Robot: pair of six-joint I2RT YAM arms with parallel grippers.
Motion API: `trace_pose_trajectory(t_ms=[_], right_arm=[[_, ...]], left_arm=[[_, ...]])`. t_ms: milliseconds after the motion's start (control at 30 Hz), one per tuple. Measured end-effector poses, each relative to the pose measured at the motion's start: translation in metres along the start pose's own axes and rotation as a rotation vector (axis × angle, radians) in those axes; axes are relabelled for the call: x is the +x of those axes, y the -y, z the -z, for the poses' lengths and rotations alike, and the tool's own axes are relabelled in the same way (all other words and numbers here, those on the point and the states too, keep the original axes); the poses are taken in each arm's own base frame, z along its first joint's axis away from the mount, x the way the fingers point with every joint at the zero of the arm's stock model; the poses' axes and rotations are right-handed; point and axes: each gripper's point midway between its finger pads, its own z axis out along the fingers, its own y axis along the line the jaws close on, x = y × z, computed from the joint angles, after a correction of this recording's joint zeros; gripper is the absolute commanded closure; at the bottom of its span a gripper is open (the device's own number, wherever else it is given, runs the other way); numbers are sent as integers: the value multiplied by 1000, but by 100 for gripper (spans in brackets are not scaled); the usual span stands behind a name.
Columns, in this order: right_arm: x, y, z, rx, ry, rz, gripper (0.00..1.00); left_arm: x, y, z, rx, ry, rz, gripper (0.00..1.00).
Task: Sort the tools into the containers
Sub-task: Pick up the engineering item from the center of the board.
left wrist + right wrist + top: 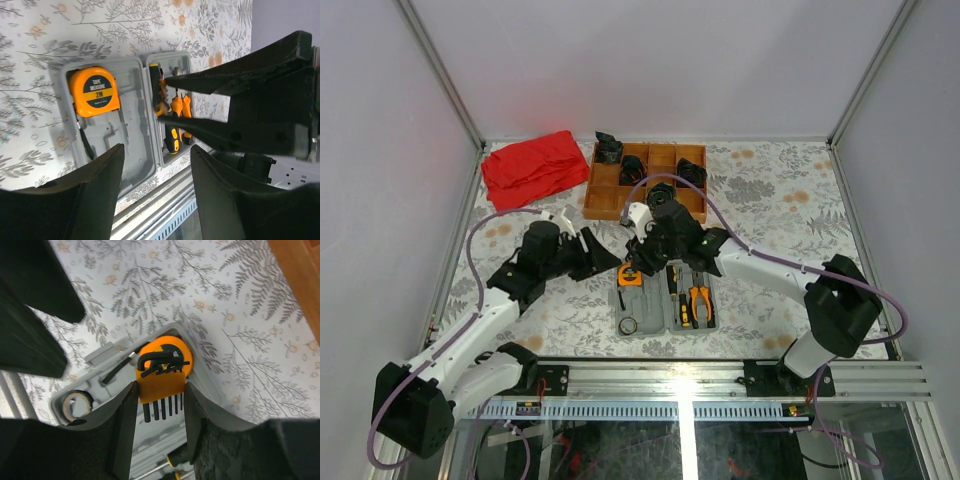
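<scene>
The grey tool case point(660, 318) lies open near the table's front edge. In its left half sit the round orange tape measure point(94, 91), a thin black tool point(86, 142) and a black ring point(76, 402). Its right half holds black-and-yellow screwdrivers point(172, 140) and orange-handled pliers point(700, 303). My right gripper point(160, 387) is shut on an orange holder of black hex keys point(161, 381), held just above the tape measure point(170, 344). My left gripper point(156, 150) hovers open over the case's far edge with nothing between its fingers.
A brown wooden compartment tray point(592, 195) with black coiled bundles stands behind the case. A red cloth point(532, 168) lies at the back left. The metal rail point(720, 375) runs along the near edge. Both grippers hang close together above the case.
</scene>
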Motion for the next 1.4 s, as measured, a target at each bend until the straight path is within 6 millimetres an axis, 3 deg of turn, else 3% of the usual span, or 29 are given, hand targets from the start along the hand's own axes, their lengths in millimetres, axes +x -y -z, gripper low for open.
trace_pose_trajectory(t_ms=[167,333,667,900,1100,1167,1233,1333,1400], right_arm=[[3,-20,-6,-48,15,-11,71],[11,-24,-5,-51,5,-33,71],[-7,-33,1,-88,77,-48,71],[-9,-36,2,-104,92,-58,70],[-8,-37,1,-107,99,-81,69],[-8,-37,0,-105,101,-87,65],[-8,-37,0,-102,103,-92,55],[-8,-37,0,-102,104,-101,38],[-10,-37,1,-102,111,-107,33]], left_arm=[[15,5,-18,9,-59,-4,51],[19,2,-26,-4,-70,-3,56],[14,2,-29,-3,-47,-3,60],[14,1,-32,-3,-45,4,73],[14,3,-32,7,-46,5,90],[14,3,-32,8,-46,6,95],[14,3,-32,8,-45,6,99],[14,3,-32,8,-45,5,100],[14,1,-32,-2,-43,2,100]])
